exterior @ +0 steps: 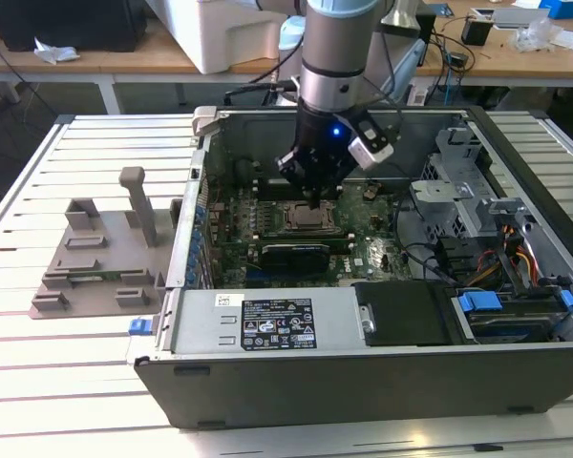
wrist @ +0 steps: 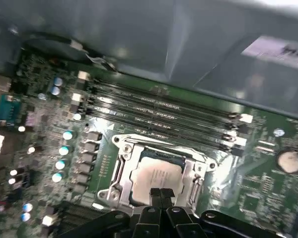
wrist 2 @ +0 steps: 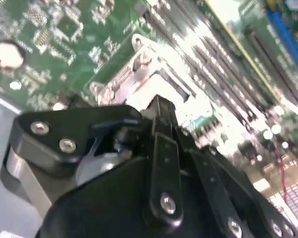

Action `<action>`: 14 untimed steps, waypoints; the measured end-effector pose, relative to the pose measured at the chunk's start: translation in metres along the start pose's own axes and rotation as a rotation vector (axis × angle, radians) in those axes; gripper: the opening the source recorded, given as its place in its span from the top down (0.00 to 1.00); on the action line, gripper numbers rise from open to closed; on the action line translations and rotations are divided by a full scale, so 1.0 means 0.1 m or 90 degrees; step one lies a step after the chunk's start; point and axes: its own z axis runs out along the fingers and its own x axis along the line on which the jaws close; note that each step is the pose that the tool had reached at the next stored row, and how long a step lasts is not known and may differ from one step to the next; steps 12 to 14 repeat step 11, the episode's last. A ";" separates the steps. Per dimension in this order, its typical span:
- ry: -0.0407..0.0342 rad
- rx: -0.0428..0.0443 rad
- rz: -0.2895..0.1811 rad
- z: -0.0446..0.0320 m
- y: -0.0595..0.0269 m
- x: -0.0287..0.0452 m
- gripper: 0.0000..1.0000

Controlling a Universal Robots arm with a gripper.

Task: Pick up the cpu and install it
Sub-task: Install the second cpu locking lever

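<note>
Tool (wrist: 161,193) fingertips pressed together, narrow, holding nothing, poised low at the socket frame (wrist: 120,168) edge. Cpu (wrist: 156,176) seated flat inside the socket, apparently already installed, at 12 o'clock from the tips and just beside them. Computer case (exterior: 382,377) lying open on the worktop (exterior: 76,382).

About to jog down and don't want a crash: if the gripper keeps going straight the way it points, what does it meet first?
Most likely the cpu lying in its socket on the motherboard. The gripper points straight down at the chip's near edge; how much gap remains is unclear.
</note>
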 end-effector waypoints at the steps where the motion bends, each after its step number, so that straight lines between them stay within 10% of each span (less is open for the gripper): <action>1: -0.0001 0.0002 0.000 -0.086 0.004 0.003 0.89; 4: 0.0000 0.0013 0.000 -0.266 0.016 0.008 0.89; 14: -0.0001 0.0013 0.000 -0.279 0.016 0.008 0.89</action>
